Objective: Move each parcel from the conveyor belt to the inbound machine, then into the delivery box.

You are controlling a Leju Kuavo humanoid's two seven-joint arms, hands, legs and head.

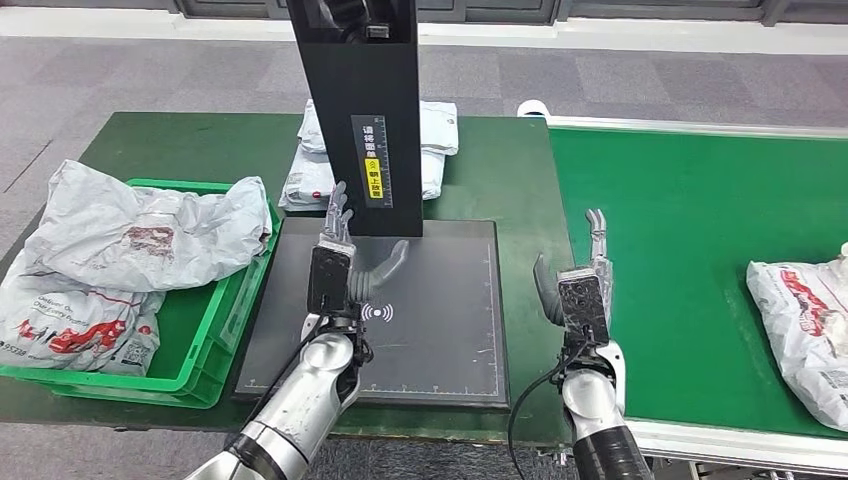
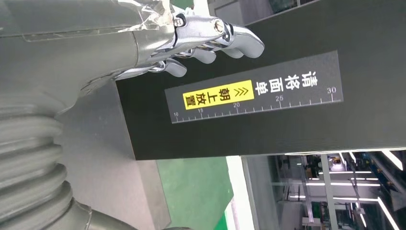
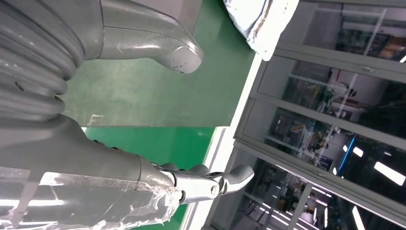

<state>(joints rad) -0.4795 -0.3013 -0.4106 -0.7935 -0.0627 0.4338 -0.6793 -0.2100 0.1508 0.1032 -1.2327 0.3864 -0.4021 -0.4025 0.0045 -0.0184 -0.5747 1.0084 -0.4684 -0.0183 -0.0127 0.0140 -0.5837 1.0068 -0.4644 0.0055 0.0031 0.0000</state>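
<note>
A white parcel (image 1: 805, 325) with red print lies on the green conveyor belt (image 1: 680, 230) at the far right. The inbound machine is a black scanning pad (image 1: 430, 320) with a black upright column (image 1: 365, 110). My left hand (image 1: 335, 265) hovers over the pad near the column, fingers straight and apart, holding nothing. My right hand (image 1: 582, 285) stands beside the pad's right edge, at the belt's left border, also open and empty. Several crumpled white parcels (image 1: 130, 250) fill the green delivery box (image 1: 215, 330) on the left. The column's ruler label (image 2: 253, 93) faces my left hand (image 2: 201, 40).
More white parcels (image 1: 435, 150) are stacked behind the column on the dark green table (image 1: 500, 170). A corner of a white parcel (image 3: 261, 21) lies past my right hand's thumb (image 3: 158, 40). Grey carpet lies beyond the table.
</note>
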